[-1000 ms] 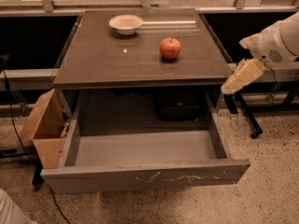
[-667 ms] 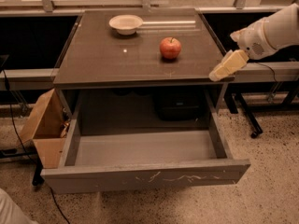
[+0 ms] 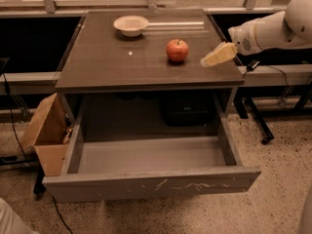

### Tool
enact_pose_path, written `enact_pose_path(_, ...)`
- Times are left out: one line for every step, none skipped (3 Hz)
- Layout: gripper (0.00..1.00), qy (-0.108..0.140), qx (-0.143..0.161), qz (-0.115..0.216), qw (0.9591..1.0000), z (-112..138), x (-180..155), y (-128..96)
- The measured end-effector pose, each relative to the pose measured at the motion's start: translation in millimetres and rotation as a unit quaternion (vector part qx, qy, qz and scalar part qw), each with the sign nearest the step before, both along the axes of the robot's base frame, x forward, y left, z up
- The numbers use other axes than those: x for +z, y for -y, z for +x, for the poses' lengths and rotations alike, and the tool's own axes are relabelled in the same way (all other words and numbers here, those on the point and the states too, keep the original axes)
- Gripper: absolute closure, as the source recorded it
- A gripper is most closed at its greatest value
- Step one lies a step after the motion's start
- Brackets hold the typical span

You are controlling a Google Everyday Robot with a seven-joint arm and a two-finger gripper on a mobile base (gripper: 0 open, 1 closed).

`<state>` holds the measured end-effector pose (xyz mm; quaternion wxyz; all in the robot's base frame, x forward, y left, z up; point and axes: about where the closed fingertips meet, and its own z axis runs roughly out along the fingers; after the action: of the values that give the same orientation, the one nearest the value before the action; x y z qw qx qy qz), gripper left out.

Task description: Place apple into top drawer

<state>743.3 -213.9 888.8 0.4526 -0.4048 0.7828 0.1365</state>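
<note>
A small red apple [image 3: 177, 49] with a short stem stands on the brown table top [image 3: 112, 57], right of centre. The gripper [image 3: 206, 61], with cream-coloured fingers, hangs over the table's right edge, a short way right of the apple and apart from it. The white arm [image 3: 273, 30] reaches in from the right. The top drawer [image 3: 151, 185], wide, shallow and grey, is pulled out below the table top; its inside shows a black case at the back right, and its front panel carries pale scratches.
A shallow cream bowl [image 3: 130, 25] sits at the back of the table top. A brown cardboard box [image 3: 48, 133] stands at the left of the drawer. A dark object [image 3: 185, 108] sits under the table. Black stand legs [image 3: 256, 121] are at the right.
The gripper has moved left and farther back, from beside the table's right side to over its right edge, closer to the apple. The apple and drawer have not moved.
</note>
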Motion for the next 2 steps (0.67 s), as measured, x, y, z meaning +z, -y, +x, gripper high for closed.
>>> enact_pose_path(0.00, 0.000, 0.000, 0.000, 1.0000, 0.2, -0.3, -0.4)
enact_pose_path(0.00, -0.010, 0.004, 0.009, 0.9999, 9.4, -12.3, -16.4)
